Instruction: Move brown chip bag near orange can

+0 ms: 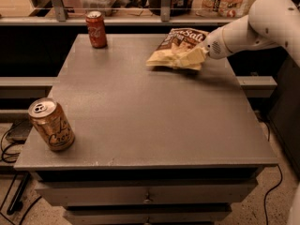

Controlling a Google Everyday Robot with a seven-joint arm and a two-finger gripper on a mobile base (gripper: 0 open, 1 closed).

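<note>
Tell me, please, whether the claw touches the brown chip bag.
Touching: the camera view shows the claw pressed into the right edge of the brown chip bag, with no gap between them.

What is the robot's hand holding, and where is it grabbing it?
Cannot tell for sure. The gripper is against the right edge of the brown chip bag, and the bag lies on the table.

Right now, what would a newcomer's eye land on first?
The white arm reaching in from the right, its pincer at the brown chip bag on the table's far right side. Then the orange can alone at the near left corner, far from the bag, and a red cola can at the far left.
</note>
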